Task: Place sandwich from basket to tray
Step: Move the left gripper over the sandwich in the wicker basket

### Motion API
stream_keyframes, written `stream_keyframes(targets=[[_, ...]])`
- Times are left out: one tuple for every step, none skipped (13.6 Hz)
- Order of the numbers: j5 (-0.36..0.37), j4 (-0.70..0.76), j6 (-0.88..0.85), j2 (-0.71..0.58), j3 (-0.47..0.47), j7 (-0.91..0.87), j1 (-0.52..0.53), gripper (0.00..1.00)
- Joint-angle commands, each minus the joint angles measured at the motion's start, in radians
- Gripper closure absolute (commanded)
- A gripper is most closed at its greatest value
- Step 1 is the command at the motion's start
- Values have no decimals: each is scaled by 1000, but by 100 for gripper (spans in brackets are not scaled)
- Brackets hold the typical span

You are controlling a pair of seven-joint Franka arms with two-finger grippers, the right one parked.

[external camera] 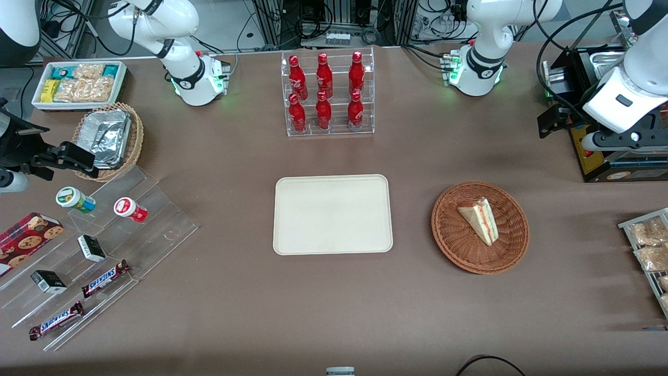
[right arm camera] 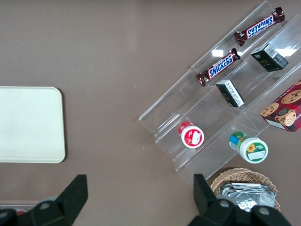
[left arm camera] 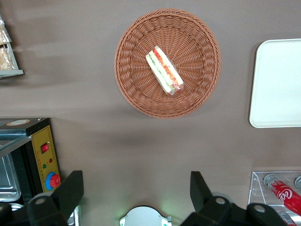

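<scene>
- Hovering high above the brown table [external camera: 209,313], my gripper [left arm camera: 136,193] hangs with its two dark fingers [left arm camera: 70,190] spread wide and nothing between them.
- The sandwich [external camera: 479,219] lies in the reddish-brown wicker basket [external camera: 454,245], a pale wedge with red and green filling along its cut edge; it sits nearer the front camera than my gripper does.
- The cream tray [external camera: 333,214] rests flat beside the basket, apart from it, toward the parked arm's end of the table, with bare cloth between them.
- Farther from the front camera than the tray stands a clear rack [external camera: 329,55] holding six red bottles [external camera: 323,75] in two rows.
- A black box with a yellow control panel [left arm camera: 45,153] and a red button sits at my end of the table, just beside my gripper in the front view.
- Toward the parked arm's end are a tan basket of foil containers [external camera: 107,138], a white bin of snack packets [external camera: 78,83], clear stepped shelves [external camera: 156,209] with two Snickers bars [external camera: 104,279], small dark boxes, two lidded cups and a cookie box [external camera: 26,237].
- A wire rack of bagged snacks [external camera: 647,245] is cut off at the frame edge, so I cannot make out its full contents.
- Cables and metal framing fill the room past the table's edge.
</scene>
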Motion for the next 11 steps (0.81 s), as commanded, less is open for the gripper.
stream_keyframes(targets=[[-11, -20, -2, -28, 0, -6, 3, 0], [-6, -25, -2, -26, 0, -7, 3, 0], [-1, -28, 1, -23, 0, -6, 3, 0], [-3, -34, 12, -17, 2, -3, 4, 0], [-6, -44, 24, -7, 6, 0, 4, 0], [-5, -66, 50, -2, 12, 0, 4, 0], [-5, -101, 91, 1, 12, -4, 4, 0], [-3, -133, 128, 4, 12, -9, 4, 0], [-3, -156, 157, 15, 12, -10, 4, 0], [-8, -166, 182, 35, 12, -26, 3, 0], [-11, -164, 197, 64, 12, -71, 3, 0]])
